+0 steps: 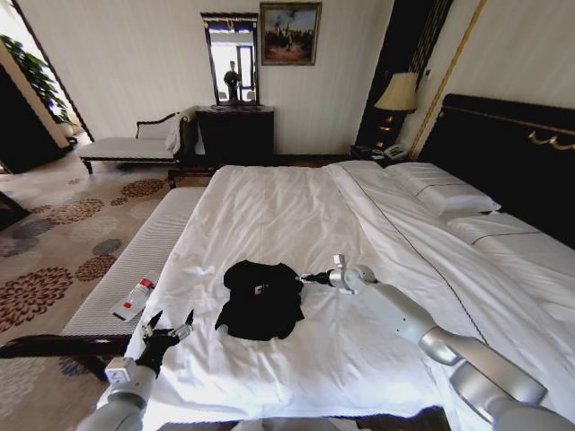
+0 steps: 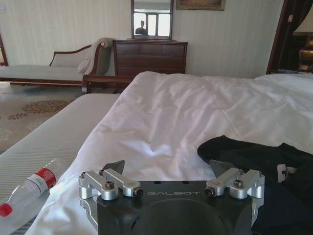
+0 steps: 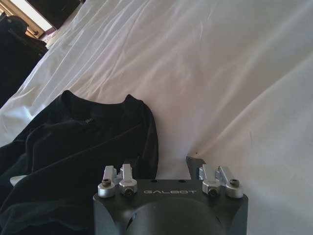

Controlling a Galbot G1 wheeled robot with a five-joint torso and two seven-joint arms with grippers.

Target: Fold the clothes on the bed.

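Black T-shirt [image 1: 261,299]: lies bunched into a compact, partly folded heap on the white duvet [image 1: 296,224] of the bed [image 1: 503,144], near the foot end, sleeves tucked in, a small white print or label visible. Probably gathered that way as part of the fold, with the rest of the duvet left free around it.

Far left, on the white-cushioned bench [image 1: 135,260] beside the bed: a clear plastic water bottle [image 1: 133,299] with a red label and cap, lying flat, well apart from the shirt.

Next, left hand [image 1: 168,326]: hovers at the near left edge of the bed, fingers spread wide, released, holding nothing and touching nothing. In the left wrist view, both fingers [image 2: 115,169] stand clear above the duvet, with the shirt [image 2: 259,161] off to one side and the bottle [image 2: 34,185] on the bench cushion. Seemingly kept back at the edge so as to leave room for the other arm.

Then the shirt again, and at its right edge the right hand [image 1: 305,278], arm reaching in from the right side, tips pointed at the cloth. In the right wrist view, jaws parted, one finger right at the hem of the black fabric [image 3: 73,161] and the other finger [image 3: 194,161] over bare duvet; released, no cloth pinched between them. Apparently lined up there to catch that edge for a fold.
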